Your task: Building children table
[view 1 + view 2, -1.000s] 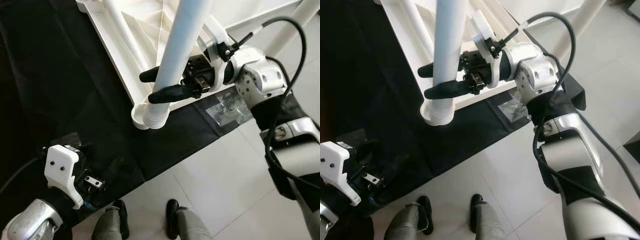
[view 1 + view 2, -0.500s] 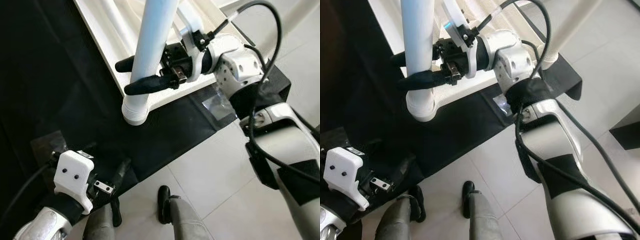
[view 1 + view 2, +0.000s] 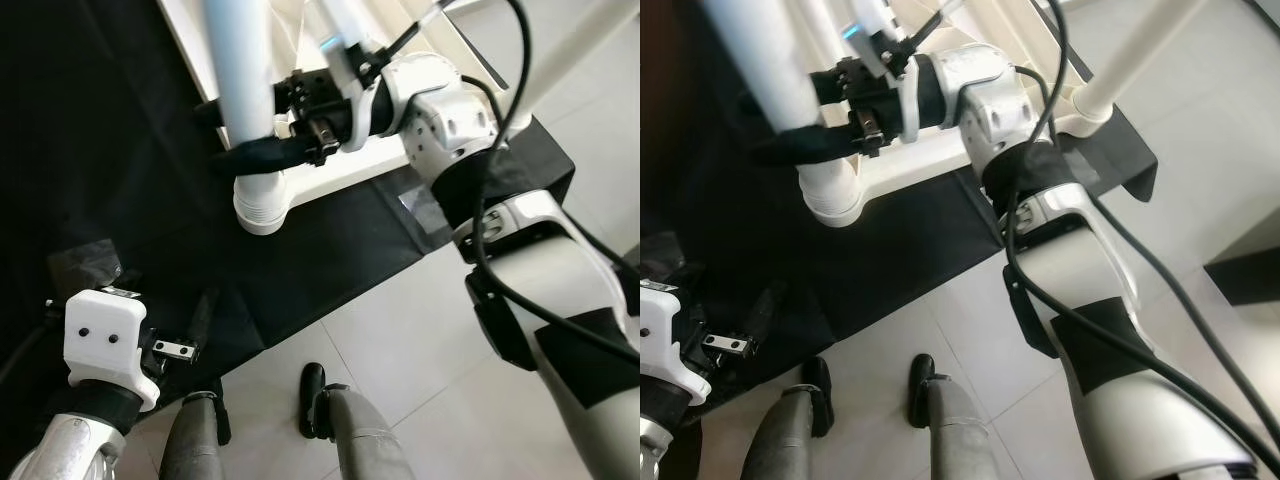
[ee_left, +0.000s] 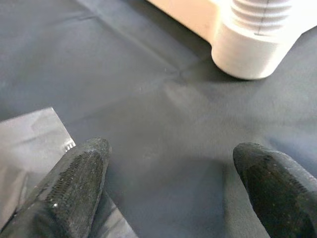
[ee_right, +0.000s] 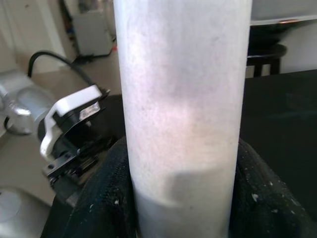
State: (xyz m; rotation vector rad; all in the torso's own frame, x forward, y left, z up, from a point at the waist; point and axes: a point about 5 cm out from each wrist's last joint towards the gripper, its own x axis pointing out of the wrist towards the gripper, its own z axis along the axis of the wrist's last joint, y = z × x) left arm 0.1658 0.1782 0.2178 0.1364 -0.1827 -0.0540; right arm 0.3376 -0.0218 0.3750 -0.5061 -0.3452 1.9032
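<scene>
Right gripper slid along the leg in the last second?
No. Right gripper still clamps the white leg just above the threaded socket; the camera shifted.

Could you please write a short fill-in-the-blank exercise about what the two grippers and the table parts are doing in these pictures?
1. The right gripper is shut on the white ____ of the children's table.
2. The leg stands in a ribbed socket at the ____ of the white table frame.
3. The table frame lies on a ____ cloth spread over a table top.
4. The left gripper hangs above the cloth with its fingers ____.

Missing words: leg; corner; black; open
</scene>
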